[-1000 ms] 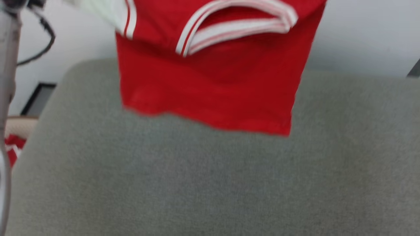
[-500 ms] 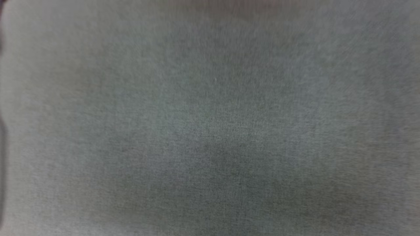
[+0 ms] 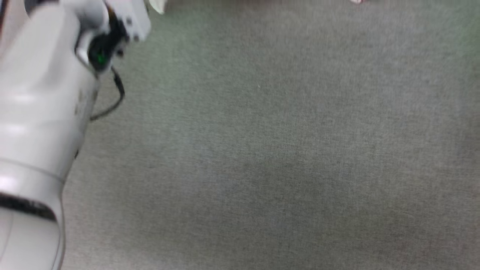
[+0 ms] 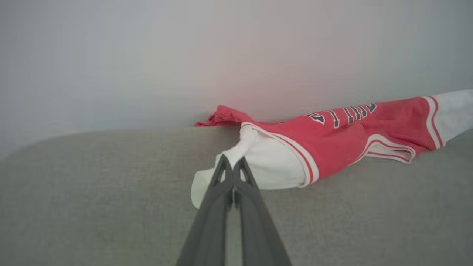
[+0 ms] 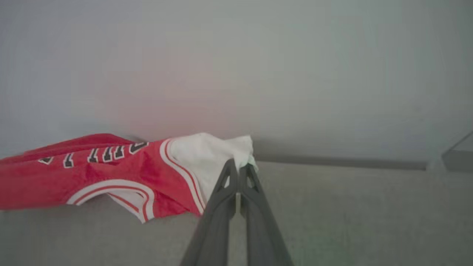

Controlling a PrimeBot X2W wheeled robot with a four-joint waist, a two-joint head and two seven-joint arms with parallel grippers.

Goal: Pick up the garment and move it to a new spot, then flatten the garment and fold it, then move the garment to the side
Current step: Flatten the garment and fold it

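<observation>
Item: pale forearm (image 3: 41, 112), near left, with a thin black cable (image 3: 112, 101) looping off its far end.

Item: grey woven cushion (image 3: 285, 150), wide and flat, running from the near edge to the far wall.

Item: left gripper (image 4: 232, 159), fingers pressed together, pinching a bunched fold of one white sleeve (image 4: 273, 166); the sleeve's loose edge droops to the cushion beside the fingers.

Item: right gripper (image 5: 238, 164), fingers pressed together, pinching the tip of the other white sleeve (image 5: 199, 155).

Item: red shirt (image 4: 332, 136), strung between the two grippers along the far part of the cushion, close to the wall. Dark white-edged lettering (image 4: 343, 113) faces up; the red-and-white striped neck trim sags toward the near side. Whether the body rests on the cushion or hangs just above it cannot be told.

Item: plain pale wall (image 4: 184, 55), farthest, tinted faintly pink behind the shirt.
</observation>
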